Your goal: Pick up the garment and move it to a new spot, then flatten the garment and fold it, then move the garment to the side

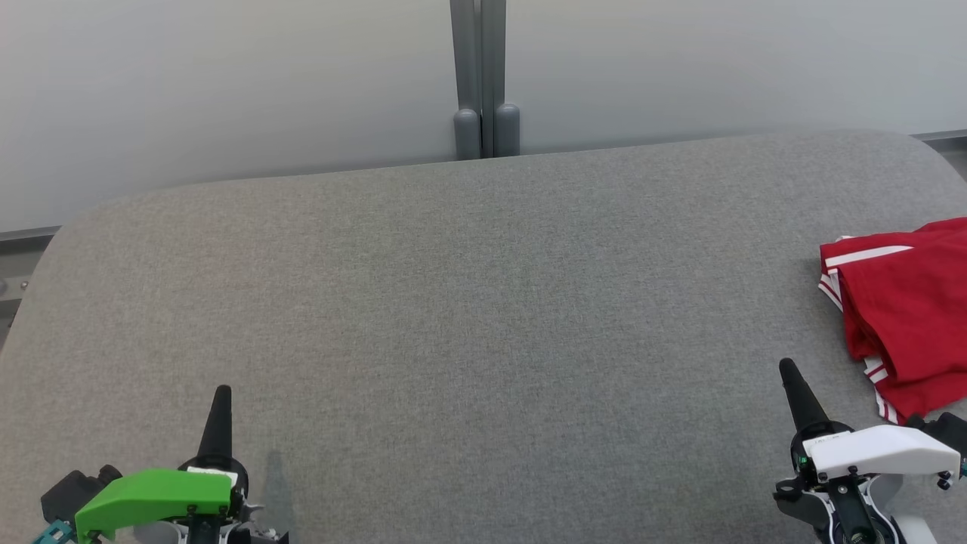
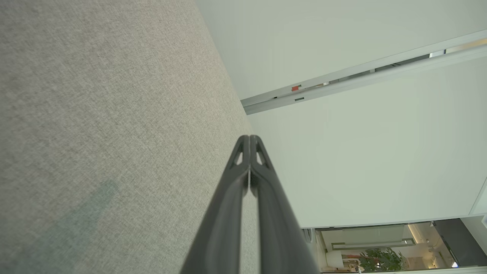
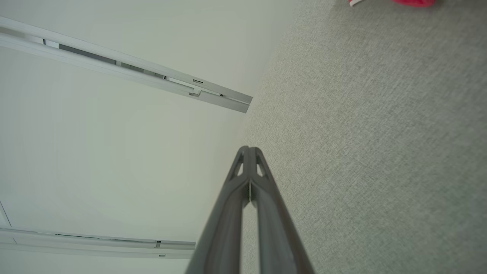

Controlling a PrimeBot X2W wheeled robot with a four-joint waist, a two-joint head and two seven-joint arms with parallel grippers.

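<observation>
Grey woven-fabric worktop (image 1: 483, 302) with rounded far corners is stretching across the head view, backing onto a pale flat wall (image 1: 227, 91) split by a grey upright post (image 1: 480, 75). Red fabric garment with white stripes (image 1: 906, 310) is lying bunched in loose folds at the worktop's right edge, about midway between the near and far sides, and is running out of the head view's right side. In the right wrist view a sliver of the garment (image 3: 412, 2) is showing at the top edge, well apart from the fingers. Left gripper (image 1: 220, 400), under a green cover, is sitting over the worktop's near left corner, fingers pointing toward the far edge. In the left wrist view the left gripper (image 2: 249, 139) is showing both dark fingers pressed together at the tips, gripping nothing, with bare grey fabric beside it. Right gripper (image 1: 789, 372), under a white cover, is sitting near the worktop's near right corner, its tip just beside the garment's near left end, apart from the cloth. In its own wrist view the right gripper (image 3: 249, 150) is likewise closed tip to tip, carrying nothing. A green leafy plant (image 2: 380, 260) is standing in the room beyond, low right in the left wrist view.
</observation>
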